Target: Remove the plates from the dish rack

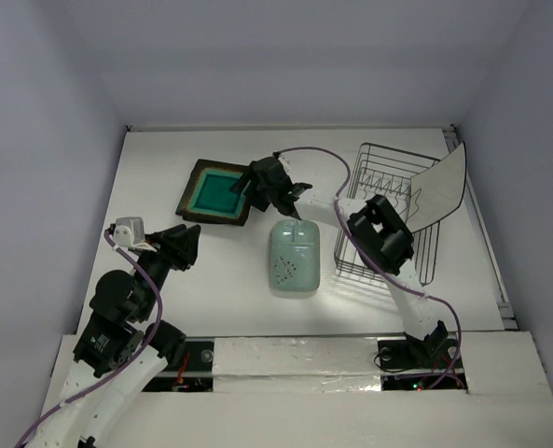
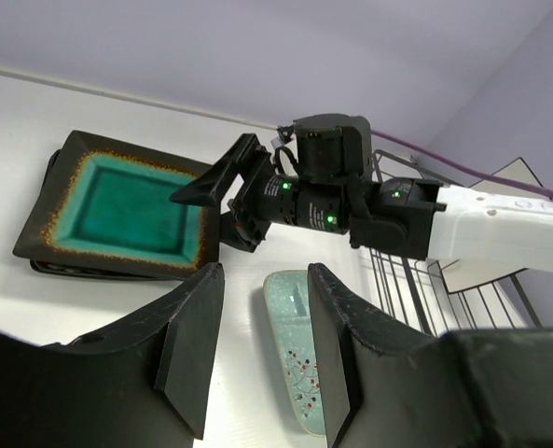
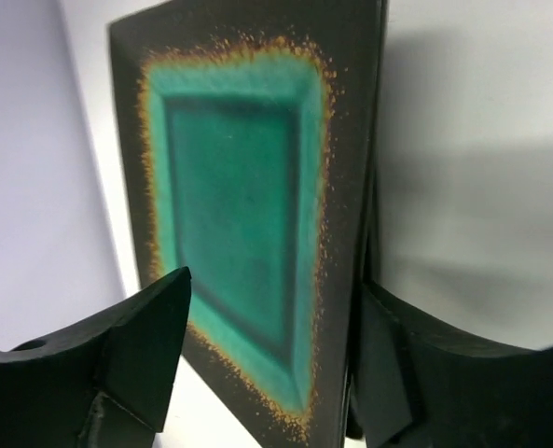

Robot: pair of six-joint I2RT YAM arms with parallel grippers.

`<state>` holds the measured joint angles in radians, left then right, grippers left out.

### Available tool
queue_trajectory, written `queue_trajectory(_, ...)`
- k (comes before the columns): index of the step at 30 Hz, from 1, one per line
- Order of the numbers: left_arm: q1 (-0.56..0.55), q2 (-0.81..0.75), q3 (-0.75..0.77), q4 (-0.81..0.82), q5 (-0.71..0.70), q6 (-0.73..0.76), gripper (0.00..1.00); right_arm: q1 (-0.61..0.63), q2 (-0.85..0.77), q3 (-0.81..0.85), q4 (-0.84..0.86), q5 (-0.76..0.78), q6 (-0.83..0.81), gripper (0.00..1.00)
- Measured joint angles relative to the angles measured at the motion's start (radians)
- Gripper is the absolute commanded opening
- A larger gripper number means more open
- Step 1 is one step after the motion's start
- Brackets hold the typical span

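The teal square plate (image 1: 217,190) lies flat at the back left of the table, on top of a dark plate whose rim shows under it (image 2: 66,269). My right gripper (image 1: 260,194) is open at the teal plate's right edge. In the right wrist view (image 3: 267,345) its jaws stand wide, one on each side of the plate (image 3: 248,187). The pale mint plate (image 1: 294,257) lies flat in the middle. The cream-white plate (image 1: 442,191) leans on the far right side of the dish rack (image 1: 388,224). My left gripper (image 1: 187,241) is open and empty, above the table left of the mint plate (image 2: 290,317).
The right arm's forearm (image 1: 383,238) reaches over the rack's left side. White walls close the table at the back and both sides. A purple cable (image 1: 318,154) arches from the right wrist towards the rack.
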<state>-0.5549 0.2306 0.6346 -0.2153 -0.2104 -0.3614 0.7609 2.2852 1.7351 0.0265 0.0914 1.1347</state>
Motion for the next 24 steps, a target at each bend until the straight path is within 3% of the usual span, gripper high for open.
queue_trajectory(13, 0.0, -0.006, 0.0, 0.0, 0.0, 0.0, 0.37, 0.0, 0.05, 0.262, -0.369, 0.038, -0.198, 0.86)
queue_trajectory(24, 0.0, -0.013, 0.0, 0.0, 0.0, 0.0, 0.38, 0.0, 0.076, 0.299, -0.45, 0.036, -0.293, 0.89)
